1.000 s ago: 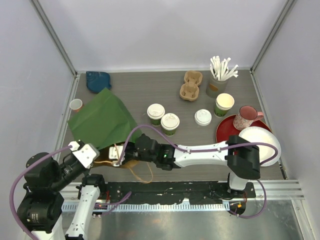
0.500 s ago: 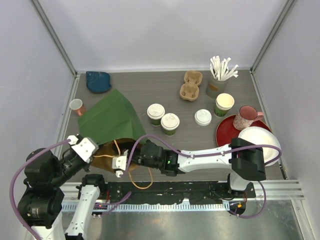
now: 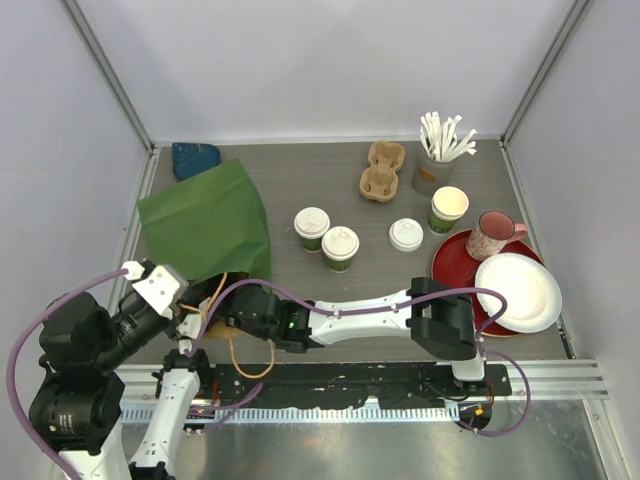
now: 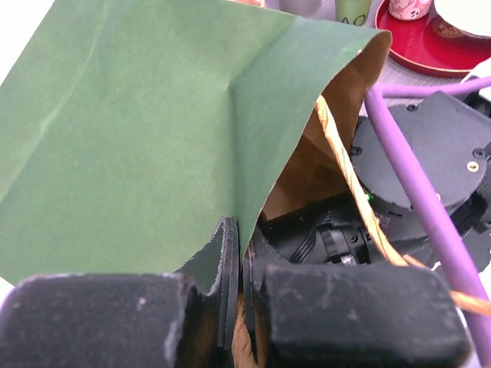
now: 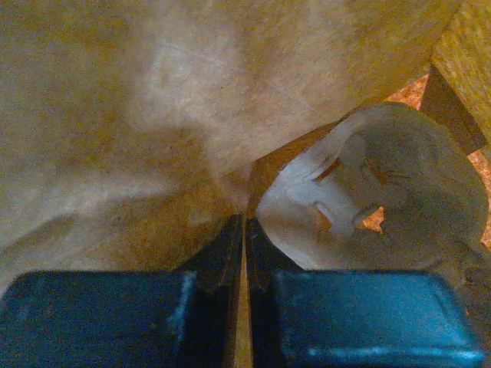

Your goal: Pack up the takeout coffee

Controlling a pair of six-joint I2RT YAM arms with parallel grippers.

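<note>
The takeout coffee is two lidded dark-green cups [image 3: 311, 227] [image 3: 340, 246] standing mid-table, with no gripper near them. A green paper bag [image 3: 205, 220] with a brown inside is raised at the left, its mouth toward the arms. My left gripper [image 4: 244, 253] is shut on the bag's [image 4: 138, 138] mouth edge. My right gripper [image 5: 244, 230] is inside the bag [image 5: 153, 115], its jaws pinched on a thin strip of brown paper. In the top view both grippers meet at the bag mouth, the left gripper [image 3: 185, 318] beside the right gripper [image 3: 215, 318].
A loose white lid [image 3: 406, 234], a lidless green cup stack [image 3: 448, 208], a pink mug [image 3: 490, 234] on a red plate [image 3: 455, 265] and a white plate [image 3: 518, 292] sit at the right. A cardboard cup carrier [image 3: 382, 170], a stirrer holder [image 3: 435, 160] and a blue object [image 3: 195, 157] stand at the back.
The bag has been lifted and swung toward the back left, covering the small cup there. My right gripper slid left into the bag's mouth; my left gripper rose slightly.
</note>
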